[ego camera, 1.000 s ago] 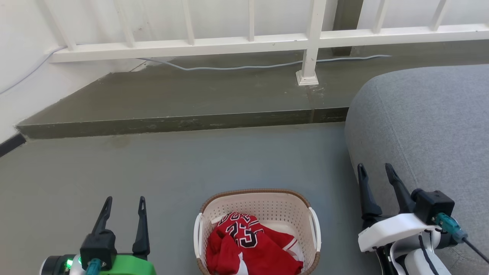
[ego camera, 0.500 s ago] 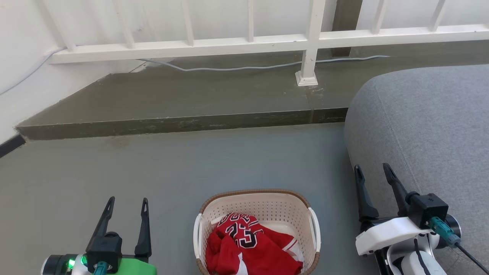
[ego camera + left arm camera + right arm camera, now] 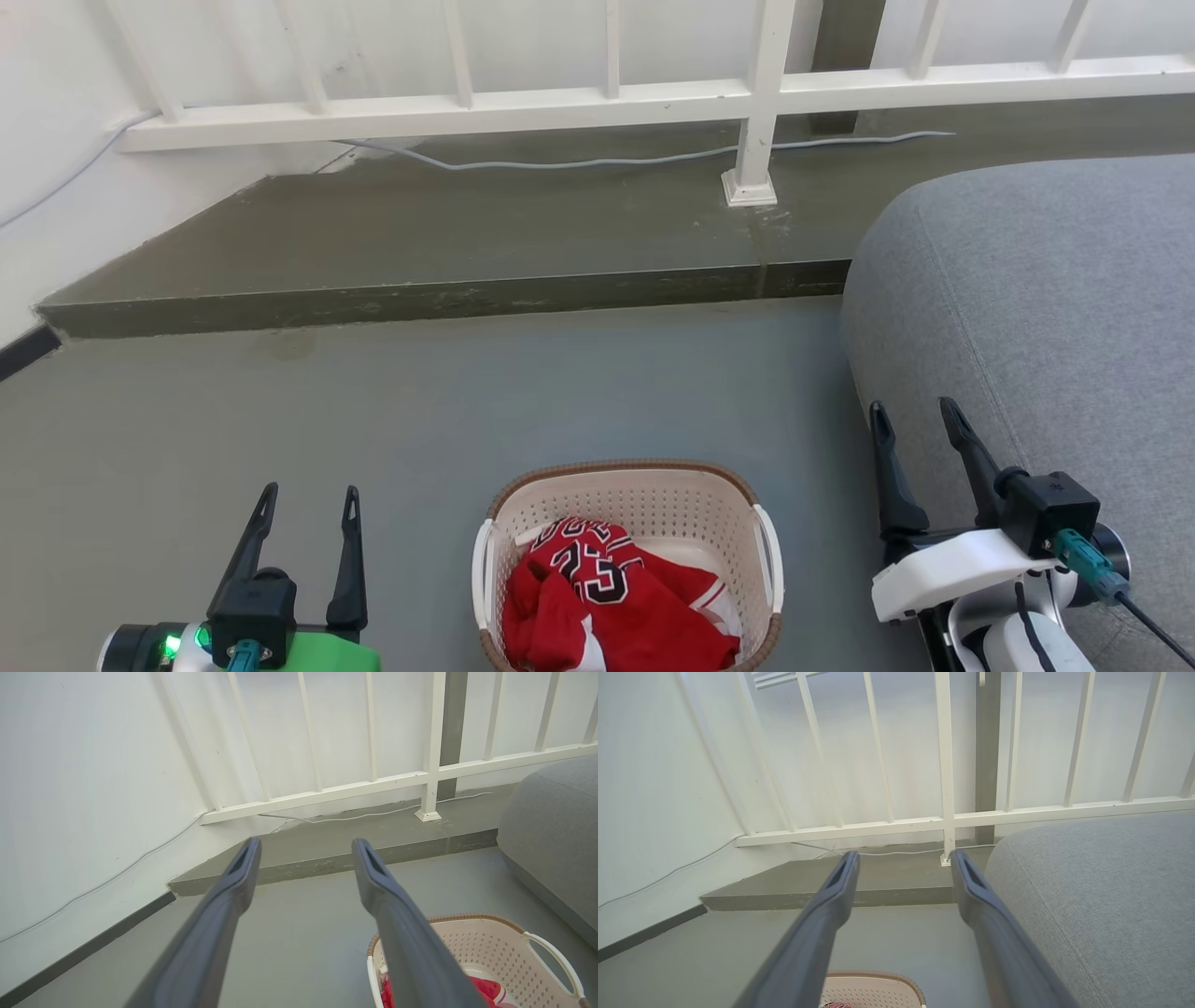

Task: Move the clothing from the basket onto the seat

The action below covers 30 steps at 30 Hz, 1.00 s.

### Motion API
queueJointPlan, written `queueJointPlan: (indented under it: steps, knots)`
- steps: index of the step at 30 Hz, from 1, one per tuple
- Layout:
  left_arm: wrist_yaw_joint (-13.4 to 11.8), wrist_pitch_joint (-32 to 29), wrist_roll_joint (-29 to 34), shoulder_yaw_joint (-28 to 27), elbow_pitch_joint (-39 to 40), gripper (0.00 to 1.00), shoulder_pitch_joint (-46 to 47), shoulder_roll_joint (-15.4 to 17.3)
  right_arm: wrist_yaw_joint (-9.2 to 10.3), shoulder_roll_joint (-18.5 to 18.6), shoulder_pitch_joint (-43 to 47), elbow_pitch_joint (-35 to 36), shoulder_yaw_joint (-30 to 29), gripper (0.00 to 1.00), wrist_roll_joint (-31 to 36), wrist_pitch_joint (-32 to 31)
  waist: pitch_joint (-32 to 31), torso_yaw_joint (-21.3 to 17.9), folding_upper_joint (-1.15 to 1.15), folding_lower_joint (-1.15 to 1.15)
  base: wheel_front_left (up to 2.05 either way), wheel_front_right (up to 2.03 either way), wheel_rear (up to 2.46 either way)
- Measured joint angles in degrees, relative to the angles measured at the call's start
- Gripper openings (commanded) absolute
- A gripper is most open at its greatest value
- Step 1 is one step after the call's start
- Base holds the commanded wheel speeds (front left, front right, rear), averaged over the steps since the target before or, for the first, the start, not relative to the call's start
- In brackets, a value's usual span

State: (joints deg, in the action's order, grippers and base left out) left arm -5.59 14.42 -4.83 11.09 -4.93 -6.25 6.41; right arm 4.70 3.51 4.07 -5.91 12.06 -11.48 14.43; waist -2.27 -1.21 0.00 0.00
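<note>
In the cream basket [image 3: 644,499] on the floor [image 3: 467,401], the red number-23 jersey [image 3: 597,574] lies bunched. The left tool [image 3: 310,489] and right tool [image 3: 912,404] hover spread, empty; best drop straight down, pinch a thick fold, then lift toward the grey seat [image 3: 1055,299].

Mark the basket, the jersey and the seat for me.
basket [image 3: 644,504]: head view, on its perforated far wall.
jersey [image 3: 593,574]: head view, on the number 23.
seat [image 3: 1055,308]: head view, on the bare grey top.
</note>
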Motion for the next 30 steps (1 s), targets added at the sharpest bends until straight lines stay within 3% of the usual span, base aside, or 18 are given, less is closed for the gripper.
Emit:
queueJointPlan:
  steps: [18, 30]
  knots:
    - [0.1, 0.0, 0.1, 0.3, 0.1, 1.00, 1.4, 0.8, -0.05, -0.1, -0.8, 2.5, -1.0, 1.00, 0.0, 0.0, 5.1, -0.6, 0.00, 0.00, 0.00, 0.00, 0.00]
    - [2.7, -1.3, 1.5, 2.5, -4.4, 1.00, 9.6, 0.8, -0.03, 0.0, -8.1, 5.4, -4.3, 1.00, 0.0, 0.0, 13.9, -1.7, 0.00, 0.00, 0.00, 0.00, 0.00]
